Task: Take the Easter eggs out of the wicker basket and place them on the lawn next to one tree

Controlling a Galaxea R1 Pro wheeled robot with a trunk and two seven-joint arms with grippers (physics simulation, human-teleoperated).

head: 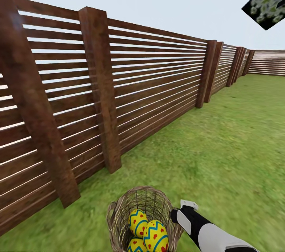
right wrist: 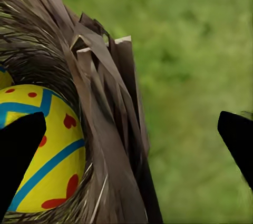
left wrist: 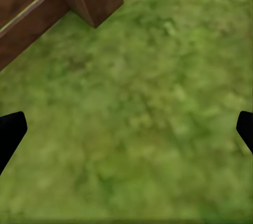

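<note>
3 Easter eggs (head: 146, 232) sit inside wicker basket (head: 118, 214) on lawn (head: 221, 157), near fence (head: 99, 97). Right gripper (right wrist: 129, 147) spread wide, straddling basket rim: 1 finger inside, 1 outside. Closing now might pinch rim, tip basket. Left gripper (left wrist: 126, 134) spread, holding nothing, above grass.

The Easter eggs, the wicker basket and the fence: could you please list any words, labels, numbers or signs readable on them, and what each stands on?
None: no readable text in these views.
The Easter eggs carry only painted red hearts and dots and blue zigzag bands.
The wicker basket, wooden fence and right gripper show no label, number or sign.
</note>
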